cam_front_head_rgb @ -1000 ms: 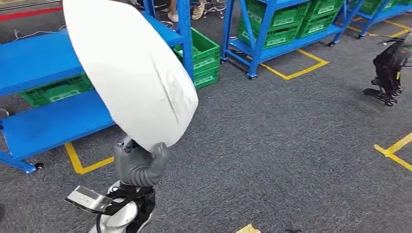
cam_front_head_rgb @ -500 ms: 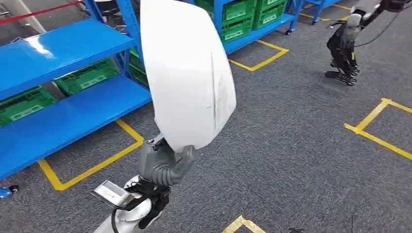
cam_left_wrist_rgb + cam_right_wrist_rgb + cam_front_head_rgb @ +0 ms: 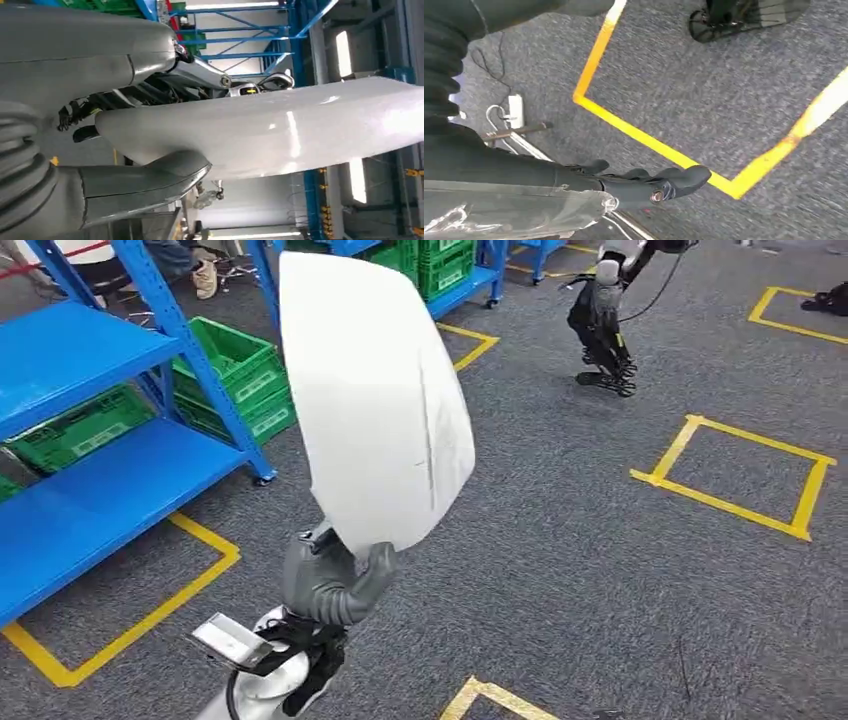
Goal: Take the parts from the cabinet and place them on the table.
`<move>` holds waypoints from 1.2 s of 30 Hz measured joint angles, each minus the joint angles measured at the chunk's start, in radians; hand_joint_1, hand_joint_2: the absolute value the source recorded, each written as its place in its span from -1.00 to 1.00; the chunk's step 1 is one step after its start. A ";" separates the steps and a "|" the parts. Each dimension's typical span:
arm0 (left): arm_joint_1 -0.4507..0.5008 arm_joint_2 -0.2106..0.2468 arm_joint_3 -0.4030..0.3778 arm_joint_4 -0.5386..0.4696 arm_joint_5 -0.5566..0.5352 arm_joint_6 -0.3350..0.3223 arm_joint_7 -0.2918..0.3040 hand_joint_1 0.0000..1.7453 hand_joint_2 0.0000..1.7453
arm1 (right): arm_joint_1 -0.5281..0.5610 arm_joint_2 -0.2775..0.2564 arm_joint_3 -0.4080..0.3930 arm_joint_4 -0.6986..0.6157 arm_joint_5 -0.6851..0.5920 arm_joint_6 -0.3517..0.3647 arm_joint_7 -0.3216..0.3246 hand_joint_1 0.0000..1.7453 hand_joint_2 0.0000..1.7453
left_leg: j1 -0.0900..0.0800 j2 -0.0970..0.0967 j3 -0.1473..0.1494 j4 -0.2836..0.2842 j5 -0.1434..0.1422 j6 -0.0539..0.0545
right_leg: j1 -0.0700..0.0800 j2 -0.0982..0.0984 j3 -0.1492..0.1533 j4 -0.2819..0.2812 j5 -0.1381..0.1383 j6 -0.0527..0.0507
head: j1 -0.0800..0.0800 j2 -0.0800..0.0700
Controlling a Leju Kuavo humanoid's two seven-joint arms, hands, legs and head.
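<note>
A large white curved shell part stands upright in front of me, its lower edge gripped by my left hand. In the left wrist view the grey thumb presses against the glossy white part, which hides the fingers behind it. My right hand hangs low over the grey carpet, dark fingers stretched out and holding nothing. The blue cabinet shelves lie to my left.
Green crates sit by the blue rack's post. Another robot stands on the carpet at the back. Yellow tape squares mark the floor; a power strip and cable lie near my right side.
The whole picture has shifted as I turn: the blue shelves slide off left and the far robot drifts towards the middle. My left hand keeps its grip on the white part.
</note>
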 joint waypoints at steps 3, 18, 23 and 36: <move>0.004 -0.001 0.005 0.000 0.000 -0.001 -0.001 1.00 1.00 | -0.005 0.000 0.000 0.000 0.006 -0.001 0.016 -1.00 1.00 | -0.005 0.041 0.002 -0.001 -0.003 0.009 | 0.005 -0.109 -0.088 0.182 -0.106 0.012 | 0.009 0.000; 0.005 0.001 0.011 0.004 0.000 -0.004 -0.003 1.00 1.00 | -0.008 0.000 -0.001 0.000 0.008 0.000 0.036 -1.00 1.00 | -0.007 0.061 -0.051 0.176 -0.138 -0.042 | 0.003 -0.105 0.025 0.000 -0.016 -0.040 | -0.001 0.000; 0.013 0.005 0.011 0.004 0.000 -0.004 -0.003 1.00 1.00 | -0.005 0.000 -0.002 0.000 0.008 0.000 0.038 -1.00 1.00 | -0.006 0.046 -0.086 0.206 -0.079 -0.036 | 0.002 -0.030 0.023 0.000 -0.012 -0.037 | 0.000 0.000; 0.013 0.002 0.012 0.005 -0.002 -0.010 -0.003 1.00 1.00 | -0.003 0.001 -0.007 0.000 -0.003 0.006 0.050 -1.00 1.00 | -0.008 0.081 0.003 0.006 -0.013 0.009 | 0.001 -0.112 -0.144 0.309 -0.148 0.014 | 0.008 0.000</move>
